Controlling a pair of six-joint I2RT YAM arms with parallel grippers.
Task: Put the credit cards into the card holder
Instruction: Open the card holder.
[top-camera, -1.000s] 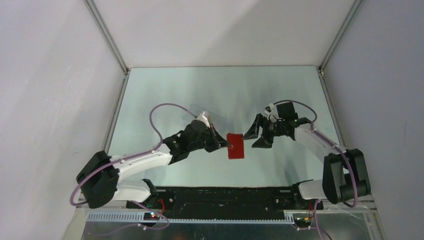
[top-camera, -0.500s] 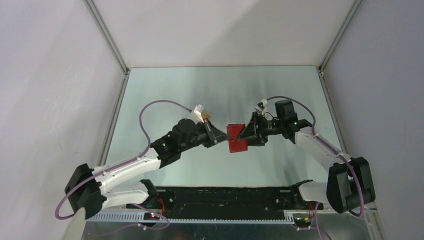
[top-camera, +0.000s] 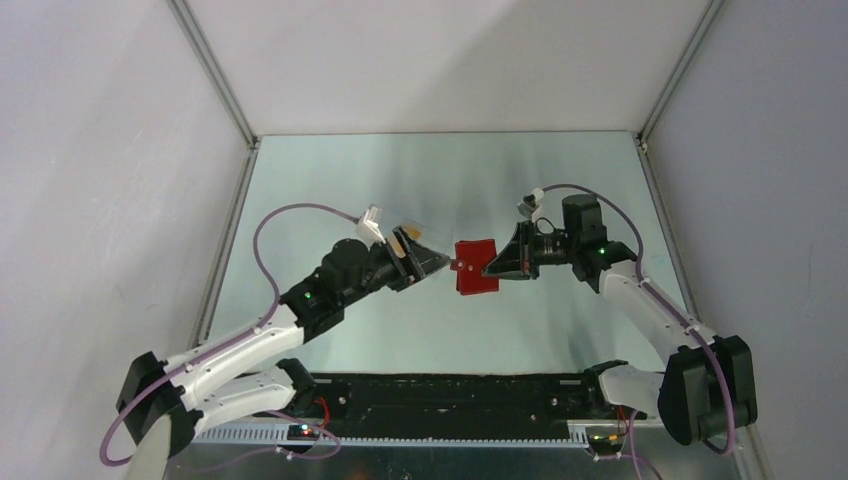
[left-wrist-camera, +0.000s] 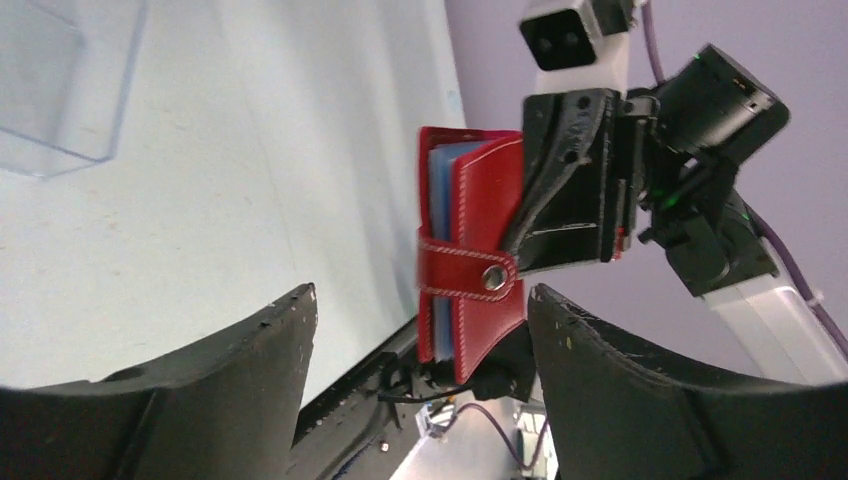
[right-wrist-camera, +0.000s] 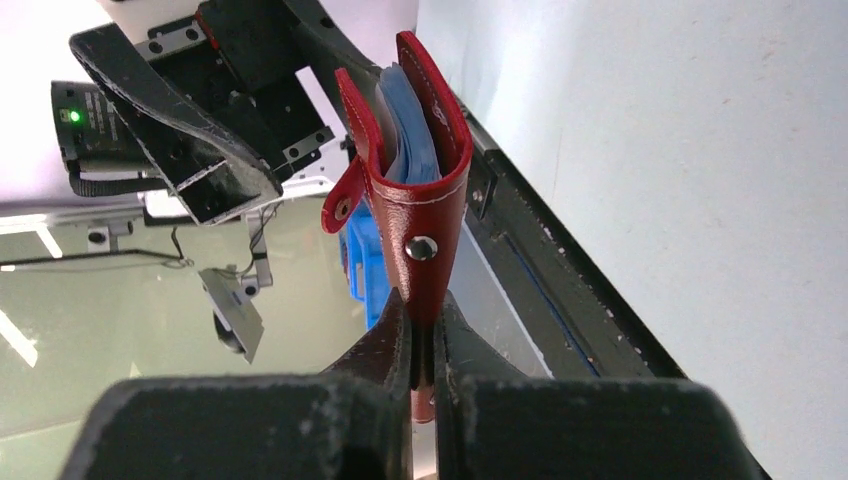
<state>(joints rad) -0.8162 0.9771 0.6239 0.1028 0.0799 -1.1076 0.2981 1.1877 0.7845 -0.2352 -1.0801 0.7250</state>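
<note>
The red card holder (top-camera: 476, 266) hangs above the table between the two arms, folded, its tab unsnapped. Blue-grey pockets show between its red covers (right-wrist-camera: 408, 150). My right gripper (top-camera: 492, 268) is shut on its edge, and both fingers (right-wrist-camera: 455, 340) press the red leather. The left gripper (top-camera: 440, 262) stands open just left of the holder and does not touch it. In the left wrist view the holder (left-wrist-camera: 470, 250) stands upright beyond the wide-open left gripper (left-wrist-camera: 422, 296), with the right gripper (left-wrist-camera: 570, 190) behind it. An orange-yellow credit card shows in the clear box behind the left gripper.
A clear plastic box (left-wrist-camera: 60, 80) sits on the pale table (top-camera: 560, 190) behind my left arm. Grey walls close in the table on three sides. A black rail (top-camera: 450, 392) runs along the near edge by the arm bases.
The left gripper has let go of the card holder, opened wide and drawn back left. The right gripper has closed on the holder's right edge and now carries it.
</note>
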